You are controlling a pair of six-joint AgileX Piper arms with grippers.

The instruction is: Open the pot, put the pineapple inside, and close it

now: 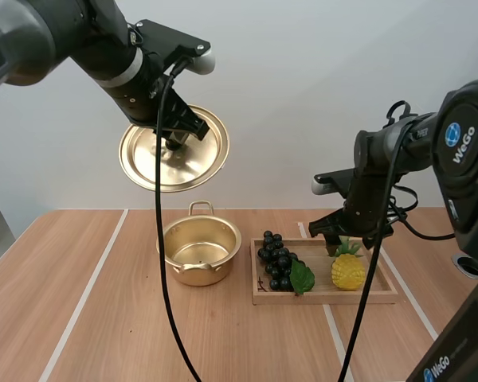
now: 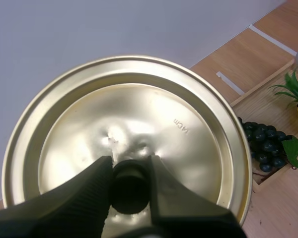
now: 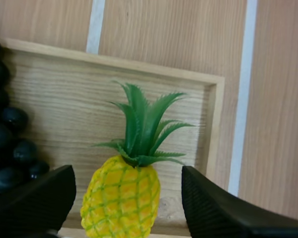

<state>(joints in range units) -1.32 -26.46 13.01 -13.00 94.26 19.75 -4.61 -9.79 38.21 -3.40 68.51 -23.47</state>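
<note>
With the pot (image 1: pixel 199 253) uncovered on the bench (image 1: pixel 80 318) and my left tool (image 2: pixel 130 187) gripping its lid (image 1: pixel 201 163) aloft, my right tool (image 1: pixel 354 244) hangs, fingers spread, over the pineapple (image 1: pixel 348 272) in the wooden tray (image 1: pixel 382 296), so the pickup seems next: lower, then pinch.

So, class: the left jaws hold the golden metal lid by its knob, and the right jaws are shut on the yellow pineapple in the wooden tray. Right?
One slip: the right jaws are open, standing either side of the yellow pineapple in the wooden tray, as the right wrist view shows. The left jaws do hold the golden metal lid.
</note>
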